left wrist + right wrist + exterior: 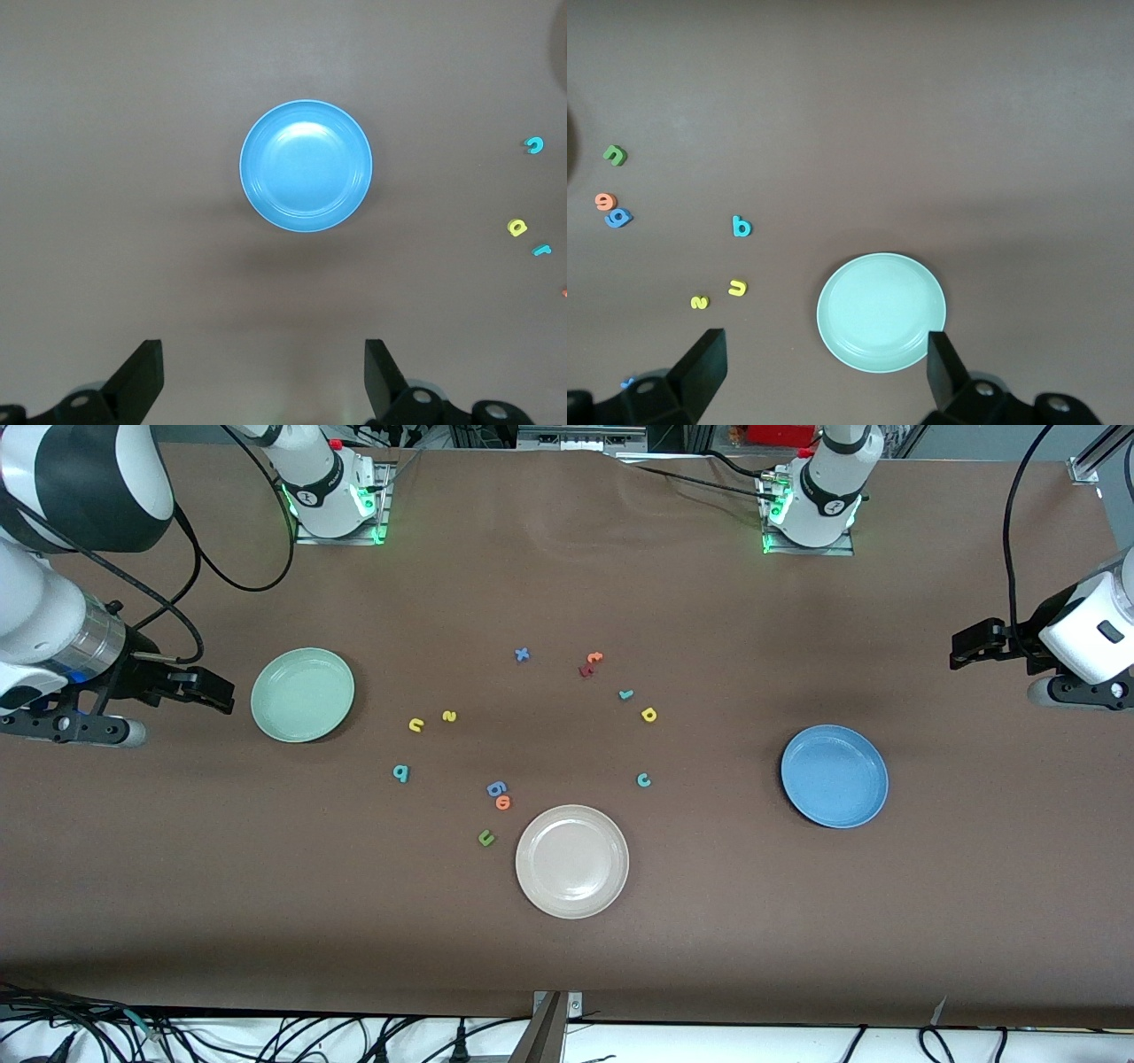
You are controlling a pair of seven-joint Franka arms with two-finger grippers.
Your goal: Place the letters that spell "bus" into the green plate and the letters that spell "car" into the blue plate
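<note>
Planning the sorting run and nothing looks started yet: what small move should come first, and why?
Probably send the right gripper, open and waiting beside the green plate, over the yellow u. All three plates hold nothing, and that u lies closest to the green plate. The left gripper waits open near the blue plate.

The pale green plate (302, 694) lies flat toward the right arm's end of the table, the blue plate (834, 775) flat toward the left arm's end, both with nothing in them. The yellow u (416, 724), yellow s (449, 716) and teal b (401, 773) lie loose near the green plate. The teal r (625, 694), yellow a (648, 714) and teal c (644, 780) lie mid-table, well apart from the blue plate.
</note>
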